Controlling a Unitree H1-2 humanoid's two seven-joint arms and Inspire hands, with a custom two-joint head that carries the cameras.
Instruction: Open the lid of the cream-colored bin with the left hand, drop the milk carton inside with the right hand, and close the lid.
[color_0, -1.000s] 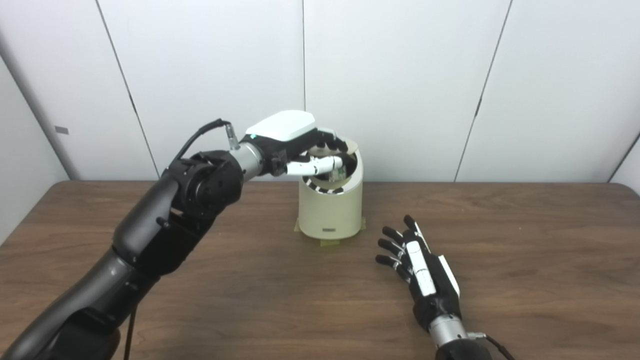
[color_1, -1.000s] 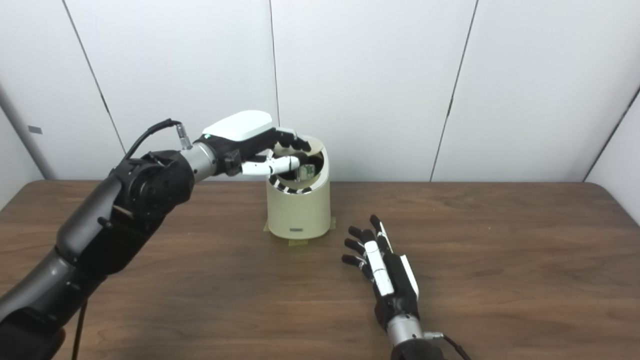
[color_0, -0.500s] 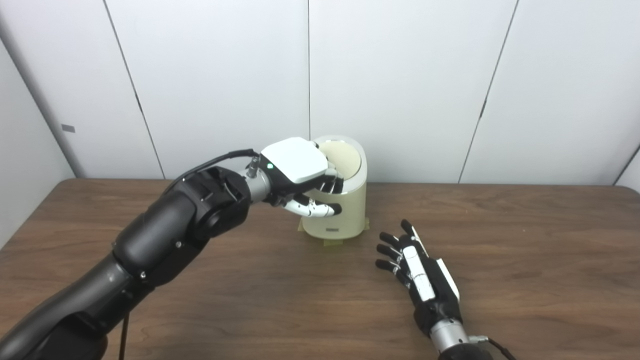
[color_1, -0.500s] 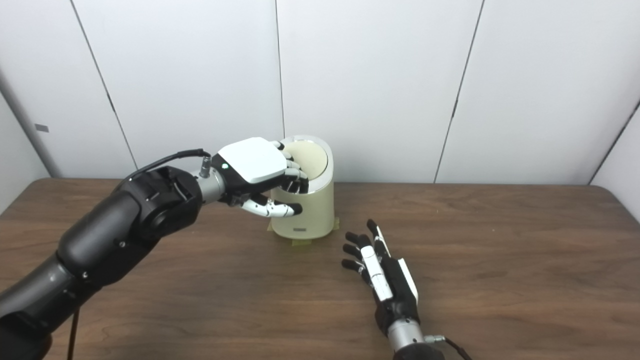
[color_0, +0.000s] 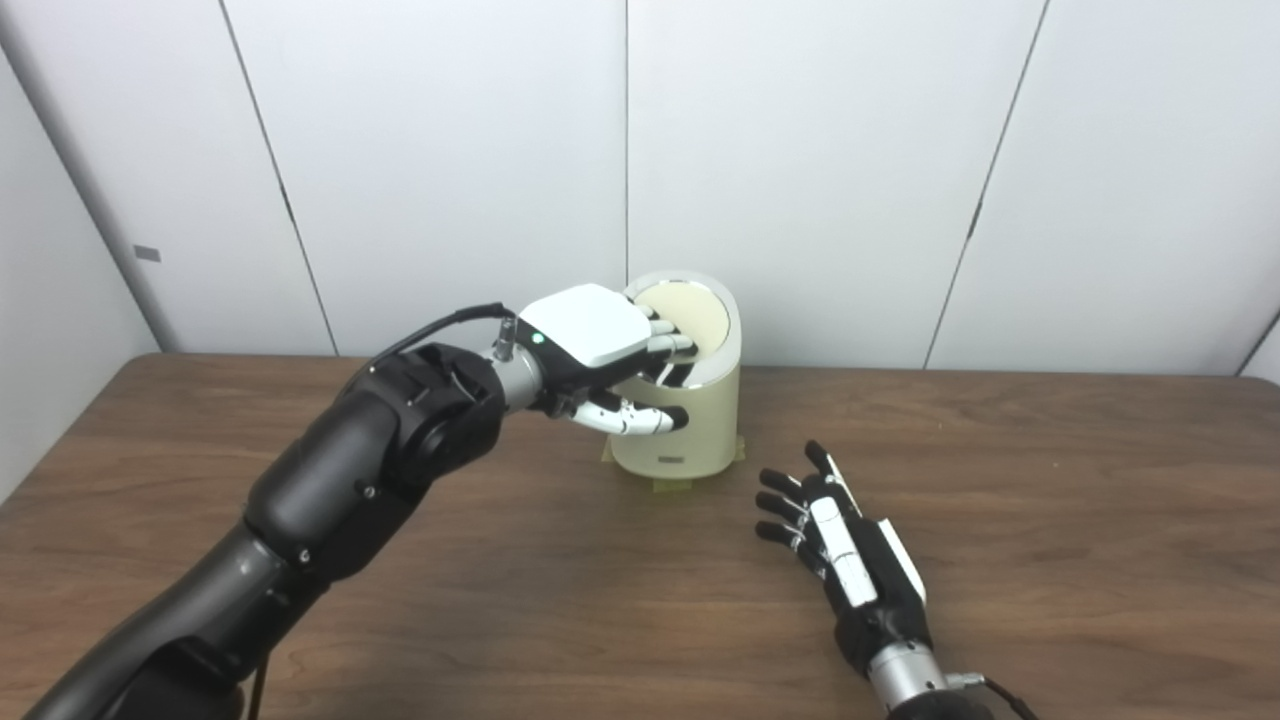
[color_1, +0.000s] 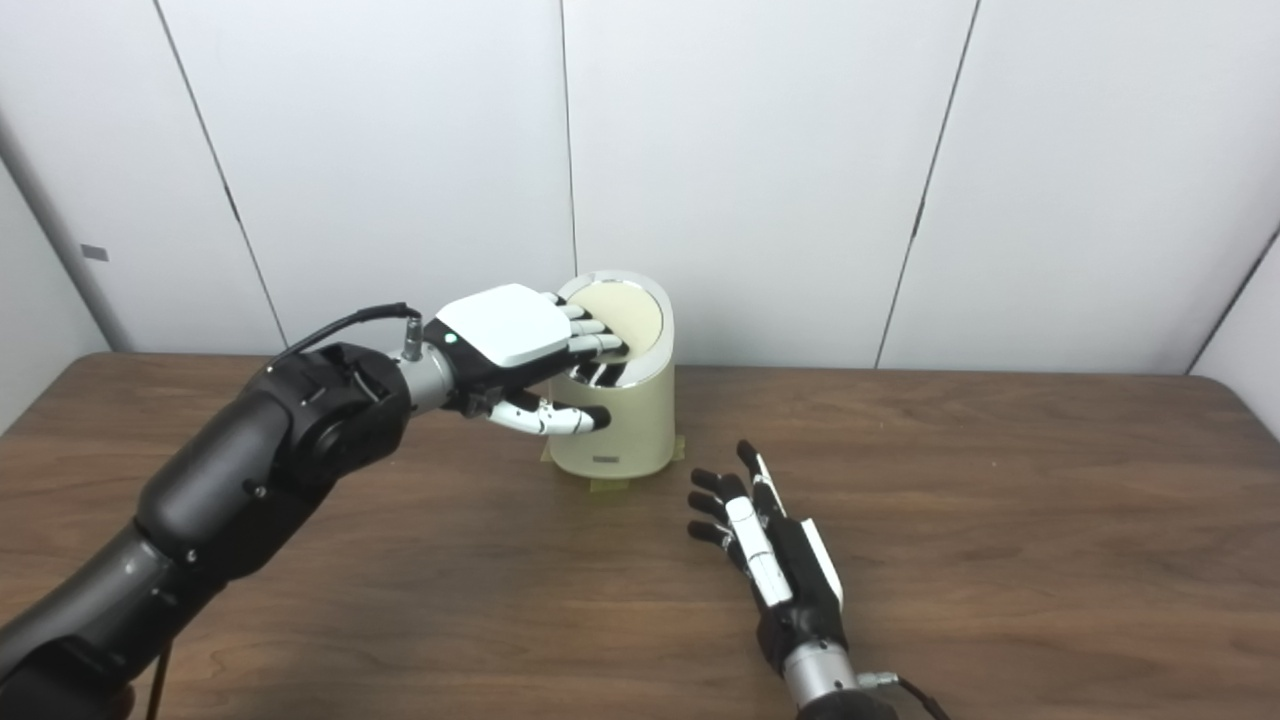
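Note:
The cream-colored bin stands at the back middle of the table. Its round lid is down and lies flat in the chrome rim. My left hand rests over the lid's left edge with its fingers stretched flat on the lid and its thumb in front of the bin wall; it holds nothing. My right hand is held open and empty above the table, in front of and to the right of the bin. No milk carton is in sight.
The brown wooden table runs to a white panelled wall close behind the bin. Yellow tape shows under the bin's base.
The lid has gone from raised, with the bin's inside showing, to shut. My left hand came down from the rim and now lies flat on the lid. The view shifted slightly.

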